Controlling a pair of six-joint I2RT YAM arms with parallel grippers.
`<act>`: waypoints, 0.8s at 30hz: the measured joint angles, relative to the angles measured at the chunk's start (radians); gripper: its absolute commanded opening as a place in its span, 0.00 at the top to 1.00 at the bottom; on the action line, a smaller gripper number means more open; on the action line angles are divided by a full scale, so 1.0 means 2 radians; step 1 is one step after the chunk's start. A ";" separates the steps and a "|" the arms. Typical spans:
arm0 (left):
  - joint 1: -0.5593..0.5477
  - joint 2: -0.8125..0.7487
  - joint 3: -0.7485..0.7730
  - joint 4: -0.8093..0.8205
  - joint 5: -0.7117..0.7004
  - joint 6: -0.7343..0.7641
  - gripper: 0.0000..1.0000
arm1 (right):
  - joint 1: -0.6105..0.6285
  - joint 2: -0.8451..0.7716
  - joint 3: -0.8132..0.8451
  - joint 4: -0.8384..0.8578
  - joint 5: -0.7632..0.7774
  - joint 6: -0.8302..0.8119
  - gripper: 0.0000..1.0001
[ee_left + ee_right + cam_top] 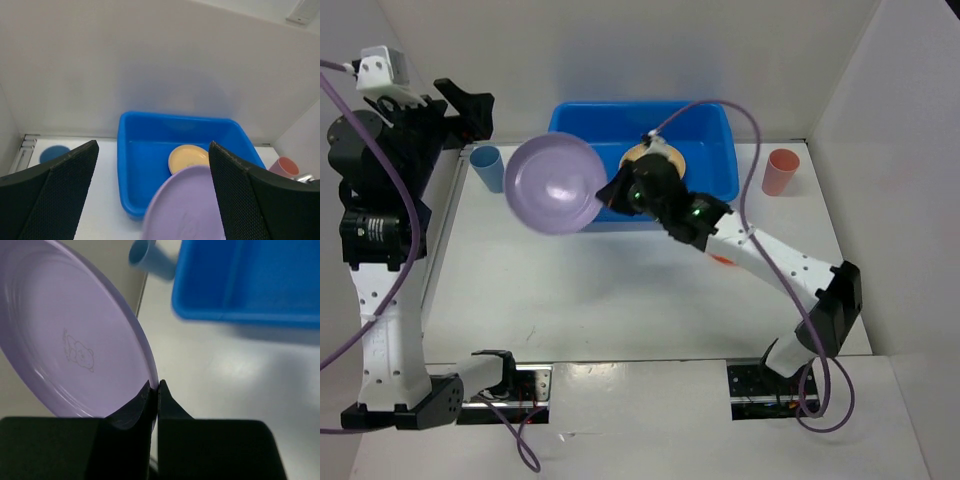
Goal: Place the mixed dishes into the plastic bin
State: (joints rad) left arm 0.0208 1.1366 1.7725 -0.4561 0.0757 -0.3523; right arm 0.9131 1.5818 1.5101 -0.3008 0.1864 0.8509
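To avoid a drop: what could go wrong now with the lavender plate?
1. The right end effector pinches the lavender plate only by its thin rim, so it may slip or swing.
2. The plate hangs over the near-left corner of the plastic bin; releasing here could land it on the rim or outside.

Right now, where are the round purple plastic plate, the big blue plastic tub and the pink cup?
Round lavender plastic plate [555,183]: top external view, centre of its face.
Big blue plastic bin [710,150]: top external view, floor inside.
Salmon-pink plastic cup [780,175]: top external view, its side.
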 measured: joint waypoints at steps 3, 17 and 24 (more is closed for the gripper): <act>0.000 0.047 0.054 -0.011 -0.001 0.018 0.03 | -0.076 -0.010 0.015 -0.001 -0.013 -0.018 0.99; 0.069 0.291 0.184 -0.079 0.038 0.032 0.03 | -0.298 0.221 0.136 -0.017 -0.077 -0.069 0.99; 0.098 0.301 0.163 -0.056 0.049 0.029 0.03 | -0.317 0.334 0.211 -0.052 -0.090 -0.065 0.99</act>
State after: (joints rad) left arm 0.2169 1.7393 2.0983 -0.5686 0.1745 -0.2947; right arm 0.2798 2.2494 1.9312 -0.4053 0.0055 0.7208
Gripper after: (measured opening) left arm 0.965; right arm 0.034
